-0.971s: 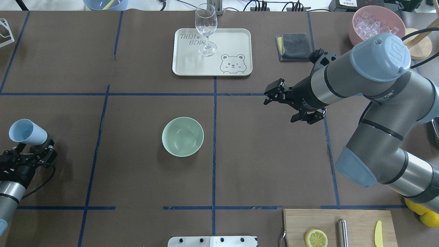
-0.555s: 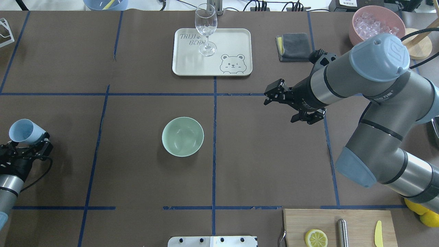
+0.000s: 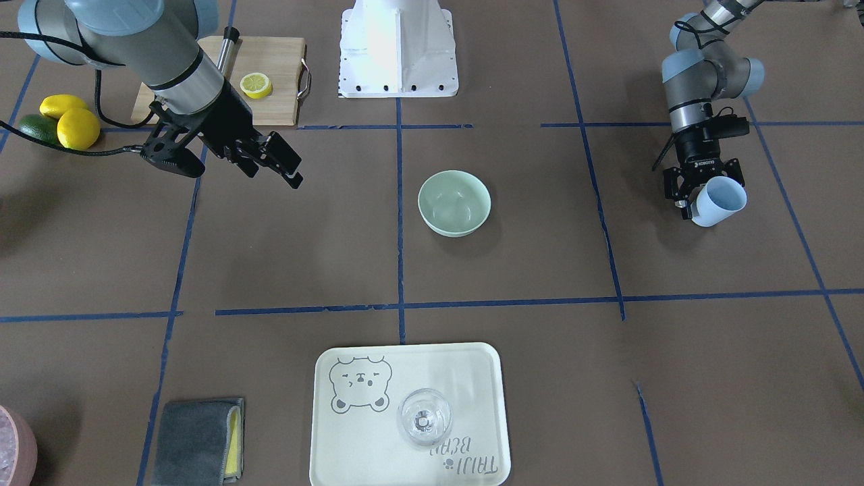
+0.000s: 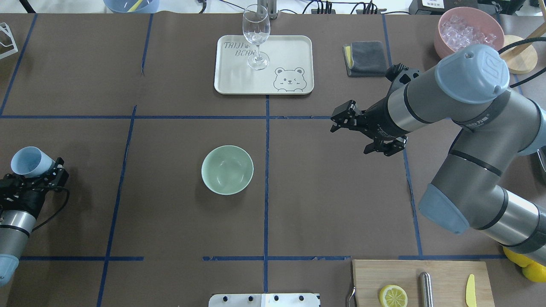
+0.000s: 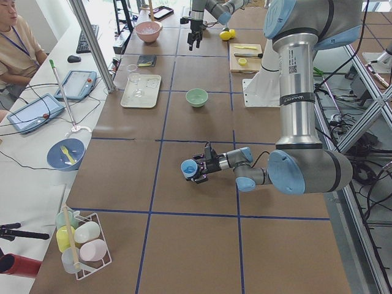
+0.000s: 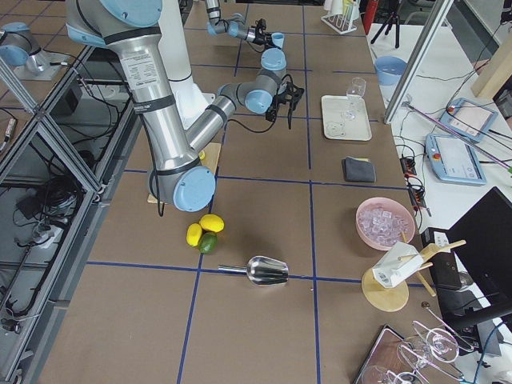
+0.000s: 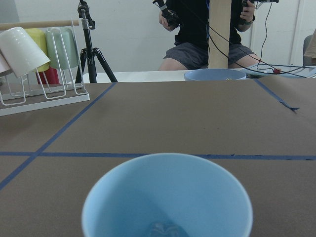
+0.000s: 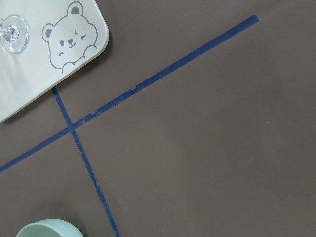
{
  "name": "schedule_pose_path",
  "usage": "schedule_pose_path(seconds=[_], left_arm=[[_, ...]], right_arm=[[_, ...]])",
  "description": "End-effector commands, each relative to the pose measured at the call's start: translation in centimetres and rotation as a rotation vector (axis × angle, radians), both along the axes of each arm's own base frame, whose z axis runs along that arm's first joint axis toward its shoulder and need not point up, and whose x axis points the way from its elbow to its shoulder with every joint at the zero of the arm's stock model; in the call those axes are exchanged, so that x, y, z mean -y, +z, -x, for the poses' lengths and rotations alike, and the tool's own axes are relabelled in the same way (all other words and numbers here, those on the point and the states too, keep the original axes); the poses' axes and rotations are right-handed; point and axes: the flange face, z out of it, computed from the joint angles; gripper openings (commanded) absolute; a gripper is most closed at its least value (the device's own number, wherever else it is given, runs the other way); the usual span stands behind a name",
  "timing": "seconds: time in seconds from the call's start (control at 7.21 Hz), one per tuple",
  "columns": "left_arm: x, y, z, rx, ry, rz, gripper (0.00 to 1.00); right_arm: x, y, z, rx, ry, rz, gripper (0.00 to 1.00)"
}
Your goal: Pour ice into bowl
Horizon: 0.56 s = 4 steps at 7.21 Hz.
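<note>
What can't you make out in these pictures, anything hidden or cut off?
How much ice the blue cup holds: left wrist view, the bottom edge cuts off the cup's floor; only a glassy glint shows.
The bowl in the right wrist view: just a rim sliver, cut by the bottom edge.
The pink container, front-facing view: cut by the corner.

Overhead and front cameras looked down from opposite sides, both showing the round pale mint-green bowl [image 4: 227,169]; end cameras looked lengthwise; wrist cameras sat close.
</note>
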Motion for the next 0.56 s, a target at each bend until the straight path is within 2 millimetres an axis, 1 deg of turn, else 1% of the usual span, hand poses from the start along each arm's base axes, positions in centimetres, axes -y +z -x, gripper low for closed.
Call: schedule_pose_path(seconds=[0.0,0.14,0.28,0.42], left_arm=[[0.2,0.0,0.2,0.002,-0.006,-0.001,0.55],[0.2,0.1,0.4,0.007,-0.006,-0.001,0.01],[0.3,-0.2,0.8,0.042,0.006,-0.01,0.0],[0.3,-2.2,1.5,0.041,0.033,-0.05,0.0]], right_arm=[[-0.1,-0.2,0.1,0.002,-0.002,-0.002,1.0],[-0.1,0.0,0.1,0.0,-0.002,0.0,1.0],[-0.1,-0.1,0.1,0.001,-0.002,-0.001,1.0],[-0.1,-0.2,0.1,0.004,-0.002,-0.003,1.0]])
